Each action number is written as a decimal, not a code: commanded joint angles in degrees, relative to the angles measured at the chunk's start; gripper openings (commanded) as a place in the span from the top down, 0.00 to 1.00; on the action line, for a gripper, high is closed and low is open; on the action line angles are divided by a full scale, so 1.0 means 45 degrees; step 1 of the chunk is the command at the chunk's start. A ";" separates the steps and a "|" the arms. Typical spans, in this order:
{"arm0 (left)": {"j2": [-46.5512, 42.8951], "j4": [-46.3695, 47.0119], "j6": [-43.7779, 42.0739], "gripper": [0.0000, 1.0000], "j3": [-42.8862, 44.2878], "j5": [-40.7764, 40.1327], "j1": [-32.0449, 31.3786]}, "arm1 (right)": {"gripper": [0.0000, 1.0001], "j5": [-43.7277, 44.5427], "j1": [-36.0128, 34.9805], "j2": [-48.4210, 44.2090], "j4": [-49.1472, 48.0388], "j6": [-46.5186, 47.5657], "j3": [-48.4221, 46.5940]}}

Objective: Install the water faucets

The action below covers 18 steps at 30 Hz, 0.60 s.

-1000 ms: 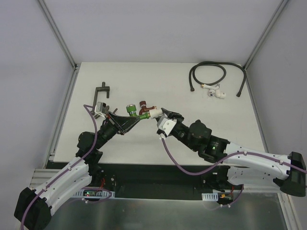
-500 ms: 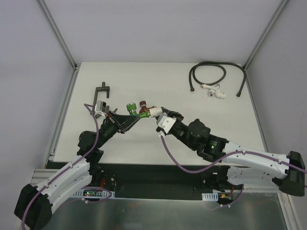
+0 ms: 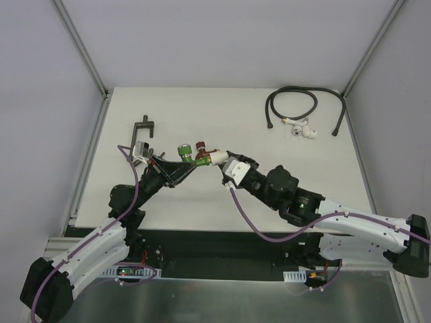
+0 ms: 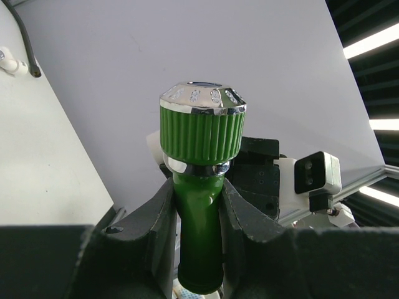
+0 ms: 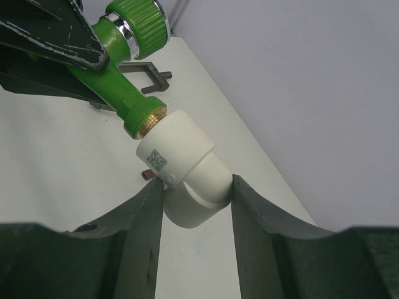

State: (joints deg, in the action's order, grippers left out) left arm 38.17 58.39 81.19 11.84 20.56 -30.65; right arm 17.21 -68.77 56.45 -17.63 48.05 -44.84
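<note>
Seeing anything shift in this last second?

Barely. The right arm's wrist nudges and rolls a little, and the left arm edges up slightly. The right hand (image 5: 196,194) keeps its fingers closed on the white fitting (image 5: 182,159). The left hand (image 4: 199,208) stays clamped on the green tap (image 4: 201,134). The two parts stay mouth to mouth, held up off the table (image 3: 283,182), left of its middle.

So what does that tell you?

I'd say the tap is being threaded into the fitting, a small turn at a time. Its end is already at the socket's mouth with only a brass-coloured ring showing. The joint looks started, but I can't say it's tight.

And the red tap?

The red tap (image 3: 201,145) lies on the table, well below the fitting.

How does the green one look?

It's bright green and glossy, like plastic. There's a ribbed knob at one end with a shiny dimpled metal cap and a chrome collar beneath. Below that is a slim, smooth body, which the left fingers pinch from both sides. It runs at a slant into the fitting, in line with the socket as far as I can judge. It's clean, with no damage that I can see.
</note>
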 commanded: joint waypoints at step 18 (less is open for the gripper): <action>-0.0866 -0.0925 -0.2513 1.00 0.1158 0.1271 -0.0043 | 0.98 -0.1285 0.0087 0.0034 0.2684 -0.1986 -0.2825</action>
State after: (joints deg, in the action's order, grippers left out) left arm 34.68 53.30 74.43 13.89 22.59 -30.65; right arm 15.38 -68.51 56.49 -6.63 42.98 -51.42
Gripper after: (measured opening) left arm 0.252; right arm 0.447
